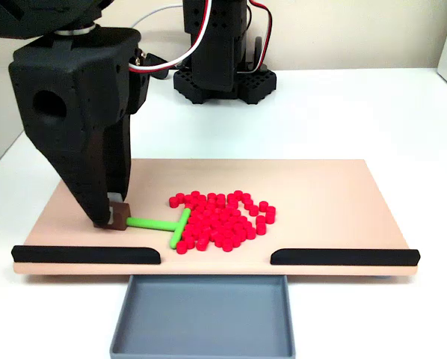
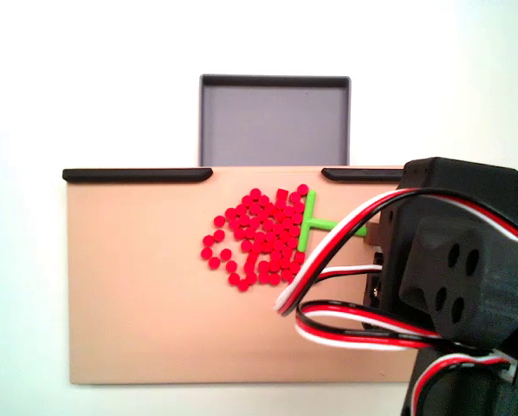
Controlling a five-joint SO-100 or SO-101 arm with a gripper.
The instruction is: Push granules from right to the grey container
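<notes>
The granules (image 1: 223, 221) are a loose cluster of tiny red pellets in the middle of the tan board (image 1: 321, 194), just behind the gap between two black strips. The grey container (image 1: 205, 314) sits below that gap, off the board's front edge, and looks empty. My gripper (image 1: 115, 217) stands at the board's left in a fixed view, shut on the brown end block of a green T-shaped pusher (image 1: 160, 224). The pusher's crossbar rests against the cluster's left edge. From the opposite side, the granules (image 2: 259, 238), pusher (image 2: 309, 221) and container (image 2: 276, 121) show again, with wires hiding my gripper's tips.
Black strips (image 1: 85, 255) (image 1: 343, 257) line the board's front edge on either side of the gap. The arm's base (image 1: 220, 75) stands behind the board on the white table. Bare board lies to the right of the cluster (image 1: 335, 209).
</notes>
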